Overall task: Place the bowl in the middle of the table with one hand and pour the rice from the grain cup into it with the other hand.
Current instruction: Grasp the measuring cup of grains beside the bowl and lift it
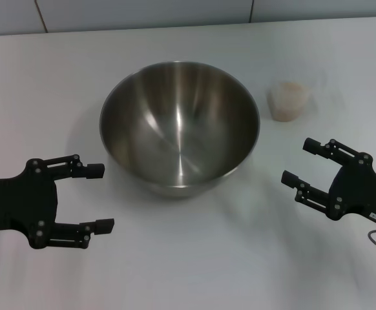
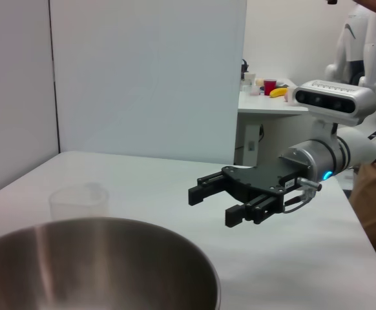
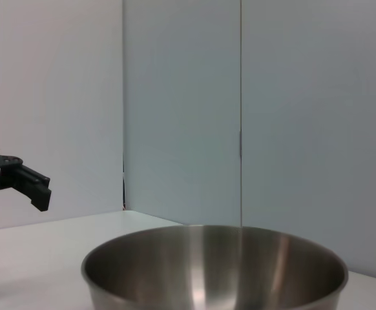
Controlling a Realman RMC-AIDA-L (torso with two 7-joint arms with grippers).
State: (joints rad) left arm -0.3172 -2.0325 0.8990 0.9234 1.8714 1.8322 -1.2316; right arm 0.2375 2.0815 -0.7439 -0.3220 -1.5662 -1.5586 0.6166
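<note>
Bowl (image 1: 179, 126): middle of counter (image 1: 188, 271).
Grain cup (image 1: 288, 100): at bowl's 2 o'clock.
Left tool (image 1: 99, 197): spread, empty.
Right tool (image 1: 298, 163): spread, empty.

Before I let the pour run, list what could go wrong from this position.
1. The grain cup is thin and clear; the open right end effector might crush or tip it, spilling rice on the table.
2. The cup stands close beside the bowl; the reach could bump the rim.
3. The left end effector is open beside the bowl, not holding it, so a knock may slide it.

the white table (image 1: 175, 271) bears the bowl (image 1: 179, 126) and grain cup (image 1: 287, 101).
</note>
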